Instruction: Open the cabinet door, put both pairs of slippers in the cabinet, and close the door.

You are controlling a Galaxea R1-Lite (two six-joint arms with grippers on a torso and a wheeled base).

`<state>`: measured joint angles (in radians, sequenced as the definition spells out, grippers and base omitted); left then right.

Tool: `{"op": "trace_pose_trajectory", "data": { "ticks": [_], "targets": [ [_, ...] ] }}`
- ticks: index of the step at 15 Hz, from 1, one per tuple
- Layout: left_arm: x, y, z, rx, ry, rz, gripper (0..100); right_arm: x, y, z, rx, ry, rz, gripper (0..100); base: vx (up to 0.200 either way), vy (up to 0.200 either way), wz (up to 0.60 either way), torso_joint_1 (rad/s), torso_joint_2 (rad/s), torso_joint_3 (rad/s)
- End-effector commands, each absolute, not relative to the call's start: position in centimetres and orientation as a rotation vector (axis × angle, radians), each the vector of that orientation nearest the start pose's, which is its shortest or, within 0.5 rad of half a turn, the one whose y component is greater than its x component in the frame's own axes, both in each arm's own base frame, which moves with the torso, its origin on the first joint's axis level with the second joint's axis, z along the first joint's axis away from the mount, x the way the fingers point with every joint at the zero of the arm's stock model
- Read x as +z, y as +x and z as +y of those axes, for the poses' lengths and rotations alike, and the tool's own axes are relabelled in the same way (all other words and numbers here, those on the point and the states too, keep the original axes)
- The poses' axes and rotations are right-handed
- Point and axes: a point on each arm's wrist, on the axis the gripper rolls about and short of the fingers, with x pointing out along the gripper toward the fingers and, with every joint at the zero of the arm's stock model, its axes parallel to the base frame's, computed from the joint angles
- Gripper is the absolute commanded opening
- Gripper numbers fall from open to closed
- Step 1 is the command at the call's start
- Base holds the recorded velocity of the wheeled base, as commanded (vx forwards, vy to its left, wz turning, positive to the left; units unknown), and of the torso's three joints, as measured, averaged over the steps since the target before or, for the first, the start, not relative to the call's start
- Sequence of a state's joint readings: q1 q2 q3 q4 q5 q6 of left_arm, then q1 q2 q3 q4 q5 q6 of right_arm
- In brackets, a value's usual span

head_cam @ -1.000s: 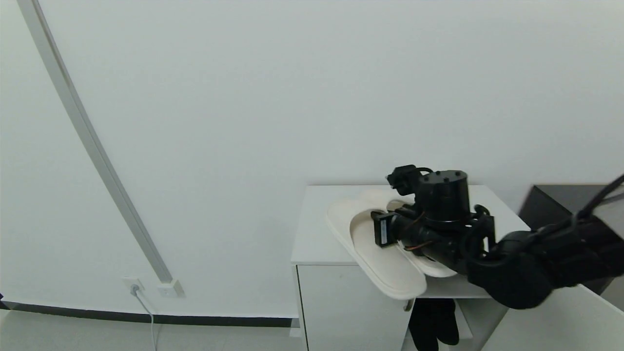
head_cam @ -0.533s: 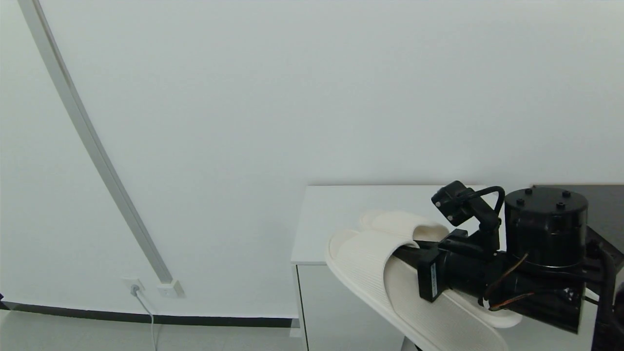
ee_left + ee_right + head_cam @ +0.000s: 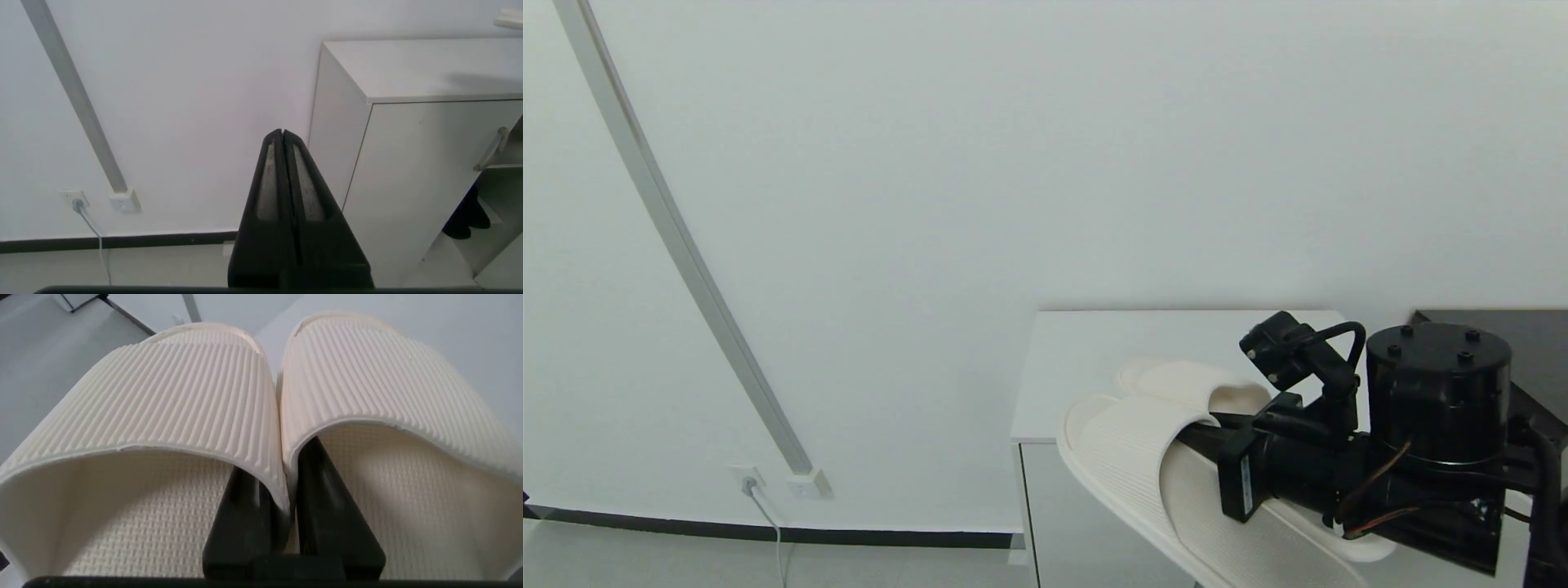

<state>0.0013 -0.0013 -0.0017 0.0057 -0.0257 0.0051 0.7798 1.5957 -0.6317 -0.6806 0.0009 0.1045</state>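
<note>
A pair of cream slippers [image 3: 1127, 441] hangs side by side in the air, in front of and just over the white cabinet [image 3: 1086, 367]. My right gripper [image 3: 1205, 429] reaches under their ribbed straps. In the right wrist view this gripper [image 3: 290, 498] is shut on the two inner strap edges of the cream slippers [image 3: 188, 400]. My left gripper [image 3: 282, 139] is shut and holds nothing, out to the cabinet's [image 3: 409, 73] left. The cabinet's left door [image 3: 417, 188] is closed, with its handle [image 3: 490, 149] at the edge. Beside it, dark slippers [image 3: 470, 216] lie in the open compartment.
A grey cable duct [image 3: 678, 237] runs slantwise down the white wall to a socket [image 3: 745, 478] with a cord near the floor. A dark piece of furniture [image 3: 1535, 335] stands at the cabinet's right. Open floor lies left of the cabinet.
My right arm has lifted the cream slippers off the cabinet top and drawn them toward the camera, then shifted them slightly left.
</note>
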Motion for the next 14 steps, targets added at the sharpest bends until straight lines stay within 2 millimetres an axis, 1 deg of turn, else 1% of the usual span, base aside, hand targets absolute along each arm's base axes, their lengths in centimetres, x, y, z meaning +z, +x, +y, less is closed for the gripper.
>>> {"op": "trace_pose_trajectory", "data": {
  "ticks": [1, 7, 12, 14],
  "targets": [
    [7.53, -2.29, -0.06, -0.025, 0.005, 0.005, 0, 16.90, 18.97, 18.98, 0.765, -0.015, 0.315, 0, -0.200, 0.000, 0.00, -0.002, 0.00, 0.007],
    [7.53, -2.29, -0.06, -0.025, 0.003, 0.005, 0, 16.72, 18.45, 18.91, 0.776, -0.021, 0.320, 0, -0.200, 0.000, 0.00, 0.001, 0.00, 0.005],
    [7.53, -2.29, -0.06, -0.025, 0.005, 0.005, 0, 16.48, 18.46, 18.92, 0.776, -0.029, 0.327, 0, -0.200, 0.000, 0.00, 0.000, 0.00, 0.001],
    [7.53, -2.29, -0.06, -0.025, 0.005, 0.005, 0, 16.40, 18.50, 18.95, 0.774, -0.031, 0.330, 0, 0.000, 0.000, 0.00, 0.000, 0.00, 0.000]
  ]
}}
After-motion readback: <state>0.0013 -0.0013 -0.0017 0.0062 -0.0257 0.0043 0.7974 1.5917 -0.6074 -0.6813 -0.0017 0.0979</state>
